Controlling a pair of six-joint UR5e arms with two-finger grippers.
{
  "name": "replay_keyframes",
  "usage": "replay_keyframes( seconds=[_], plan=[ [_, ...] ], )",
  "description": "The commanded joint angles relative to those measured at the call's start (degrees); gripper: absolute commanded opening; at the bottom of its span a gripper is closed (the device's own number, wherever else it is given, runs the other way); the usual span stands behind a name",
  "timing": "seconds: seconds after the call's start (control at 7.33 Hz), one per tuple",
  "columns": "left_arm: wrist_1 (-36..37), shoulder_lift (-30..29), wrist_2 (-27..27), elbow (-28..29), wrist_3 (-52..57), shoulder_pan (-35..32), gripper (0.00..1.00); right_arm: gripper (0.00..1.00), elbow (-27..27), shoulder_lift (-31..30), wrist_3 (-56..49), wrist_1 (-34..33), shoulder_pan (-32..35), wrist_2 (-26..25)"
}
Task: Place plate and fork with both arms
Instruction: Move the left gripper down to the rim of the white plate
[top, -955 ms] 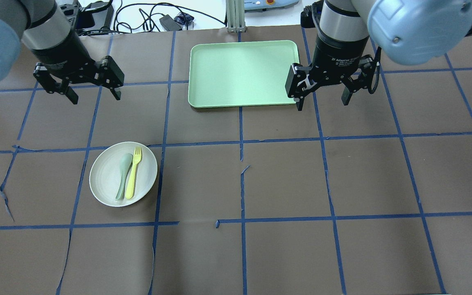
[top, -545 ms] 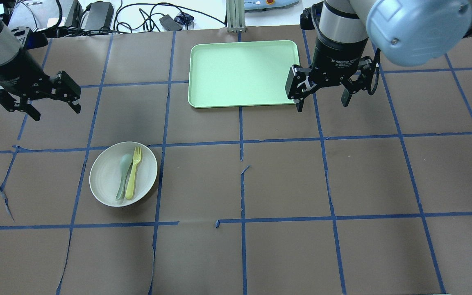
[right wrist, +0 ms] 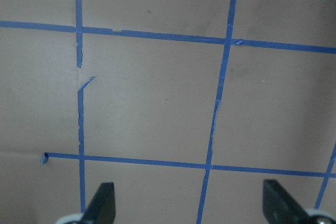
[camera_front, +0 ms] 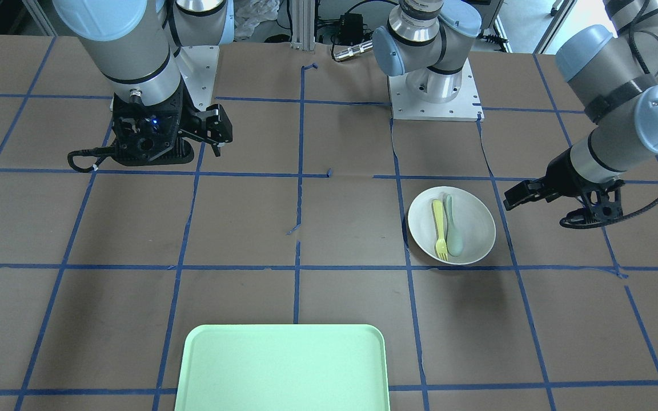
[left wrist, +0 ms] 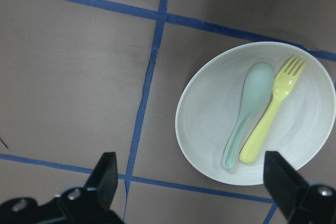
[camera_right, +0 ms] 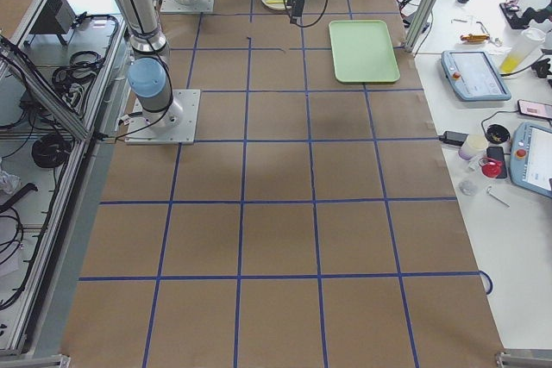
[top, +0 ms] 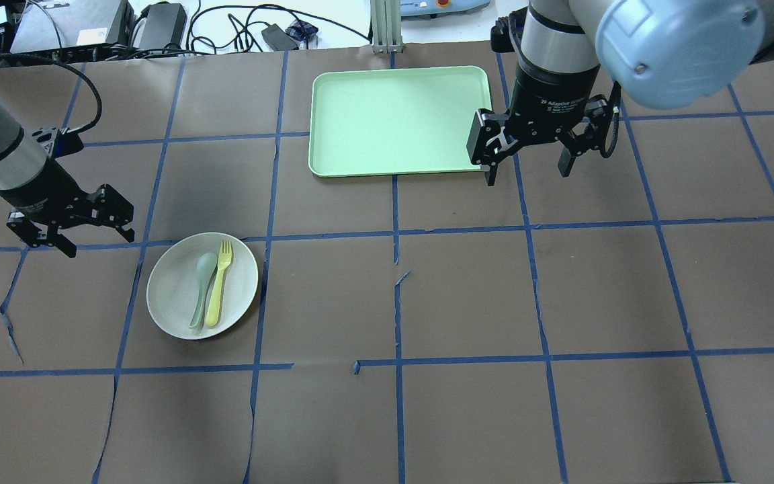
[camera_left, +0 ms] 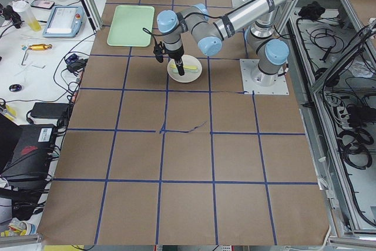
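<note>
Plate [top: 166, 299] sits on the brown papered table [top: 461, 296], on the robot's left half, flat and untouched. Fork [top: 218, 286] lies inside it, tines pointing away from the robot, side by side with a pale green spoon [top: 200, 289]. The two handles are nearly touching.

Left gripper [top: 98, 243]: fingers spread, holding nothing, just beside the plate's outer far edge but apart from it. Its wrist camera looks down on plate and cutlery.

Right gripper [top: 527, 175]: fingers spread, holding nothing. From overhead it shows by the corner of the green tray [top: 397, 121], but the front view puts it well apart from the tray, nearer the robot's base. Its wrist camera sees only taped paper.

Progress: none yet — neither plate nor fork is gripped or moved. Likely the left arm is lining up on the plate. Both picks and both placements remain, presumably at the tray.
</note>
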Motion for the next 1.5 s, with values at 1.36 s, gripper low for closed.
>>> replay_keyframes(
  seconds=[1.36],
  plan=[
    [12.0, -9.0, -0.6, -8.9, 11.2, 1.7, 0.81, 1.0, 0.9, 0.2, 0.3, 0.1, 0.0, 0.0]
  ],
)
